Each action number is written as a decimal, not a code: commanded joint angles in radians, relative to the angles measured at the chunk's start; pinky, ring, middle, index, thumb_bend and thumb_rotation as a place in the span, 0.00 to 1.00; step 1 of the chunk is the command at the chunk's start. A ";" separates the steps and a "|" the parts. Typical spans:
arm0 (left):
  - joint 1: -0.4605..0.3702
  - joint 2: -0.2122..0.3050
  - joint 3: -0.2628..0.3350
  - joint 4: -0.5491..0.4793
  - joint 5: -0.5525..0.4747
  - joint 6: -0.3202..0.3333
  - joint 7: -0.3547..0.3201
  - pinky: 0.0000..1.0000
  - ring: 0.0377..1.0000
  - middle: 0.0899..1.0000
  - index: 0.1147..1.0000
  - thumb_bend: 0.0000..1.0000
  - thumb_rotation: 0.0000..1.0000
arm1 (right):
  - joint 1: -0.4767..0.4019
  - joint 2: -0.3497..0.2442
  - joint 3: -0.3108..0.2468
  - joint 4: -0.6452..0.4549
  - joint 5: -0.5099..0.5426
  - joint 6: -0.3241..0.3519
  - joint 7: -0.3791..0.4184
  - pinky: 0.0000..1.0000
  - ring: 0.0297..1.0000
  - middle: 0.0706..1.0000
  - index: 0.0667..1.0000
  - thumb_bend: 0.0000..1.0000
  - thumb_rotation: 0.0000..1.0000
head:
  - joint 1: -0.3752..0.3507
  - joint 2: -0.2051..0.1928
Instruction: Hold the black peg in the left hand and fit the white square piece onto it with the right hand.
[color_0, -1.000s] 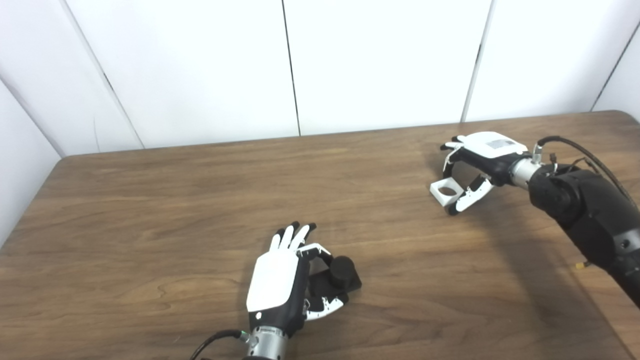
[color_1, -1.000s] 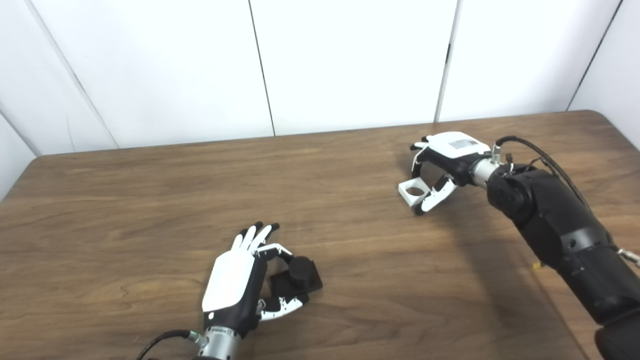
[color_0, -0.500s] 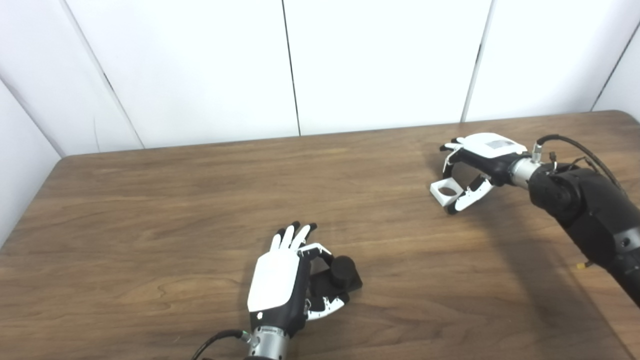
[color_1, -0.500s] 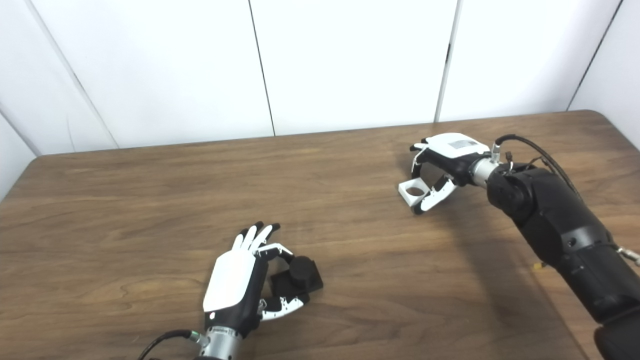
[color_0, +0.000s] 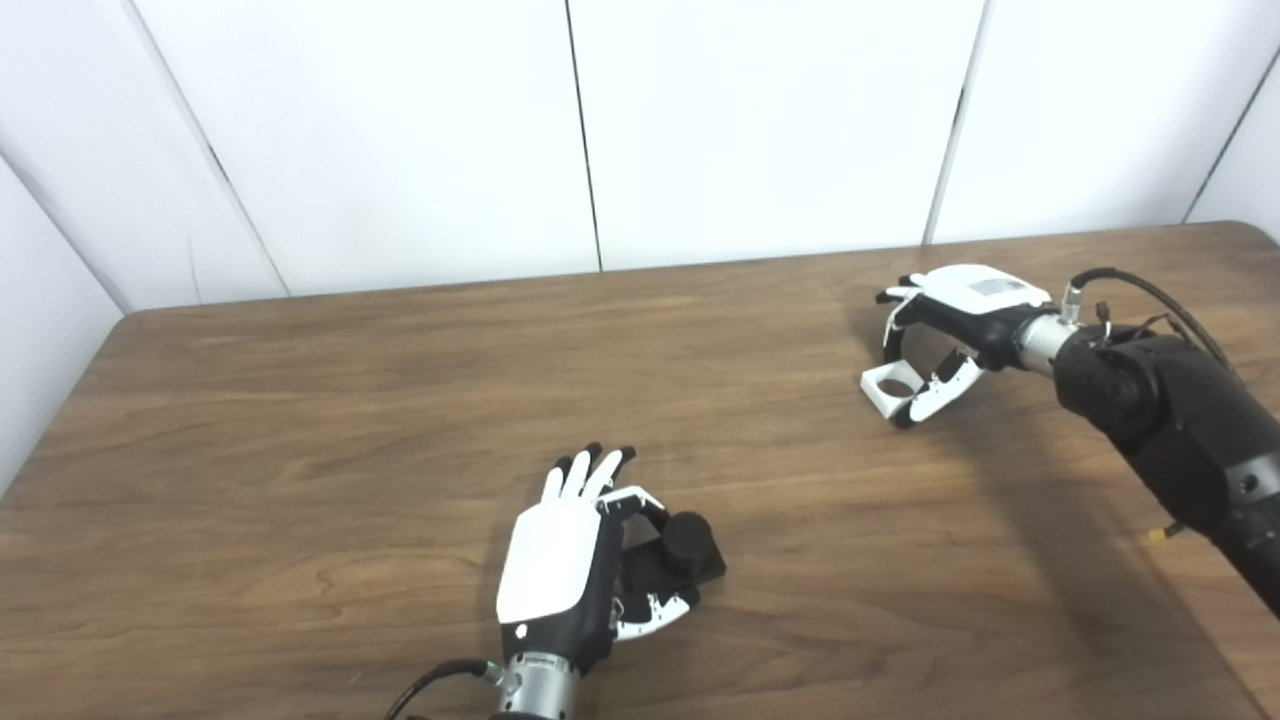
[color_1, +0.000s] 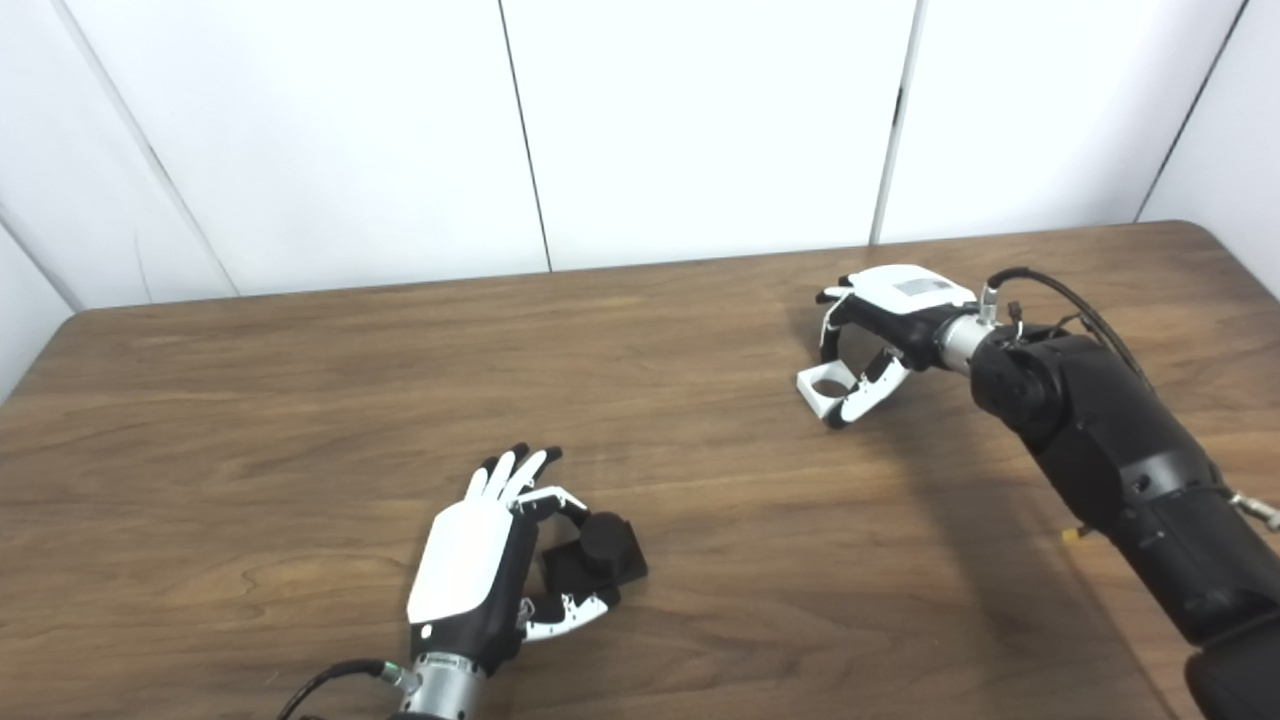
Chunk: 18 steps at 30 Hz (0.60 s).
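The black peg (color_0: 686, 541), a short cylinder on a square black base, lies on the table at the front centre. My left hand (color_0: 558, 565) is beside it on its left. One finger curls onto its far edge and the thumb presses its near edge, while the other fingers point away. The white square piece (color_0: 886, 384), with a round hole, lies on the table at the right. My right hand (color_0: 960, 310) arches over it, with fingers on its far side and the thumb against its near right edge.
The brown wooden table (color_0: 400, 400) carries nothing else. White wall panels stand behind its far edge. My right forearm (color_0: 1170, 420) and its cable stretch over the table's right side.
My right thumb has stayed against the white piece. My left hand and the black peg have not moved.
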 joint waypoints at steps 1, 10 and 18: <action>0.017 -0.013 -0.010 0.011 0.019 0.009 -0.018 1.00 0.98 0.92 0.43 0.51 0.08 | -0.008 -0.004 0.013 0.009 -0.025 0.009 0.016 0.98 1.00 0.93 0.46 0.52 0.15 | -0.001 0.001; 0.017 -0.012 -0.009 0.011 0.019 0.010 -0.020 1.00 0.98 0.93 0.43 0.51 0.08 | -0.001 -0.001 0.008 0.007 -0.018 0.017 0.016 0.99 1.00 0.93 0.45 0.52 0.15 | -0.001 0.003; 0.016 -0.015 -0.008 0.016 0.020 0.011 -0.015 1.00 0.98 0.92 0.43 0.51 0.08 | 0.000 -0.004 0.006 0.010 -0.017 0.010 0.009 0.99 1.00 0.93 0.45 0.52 0.15 | -0.001 0.001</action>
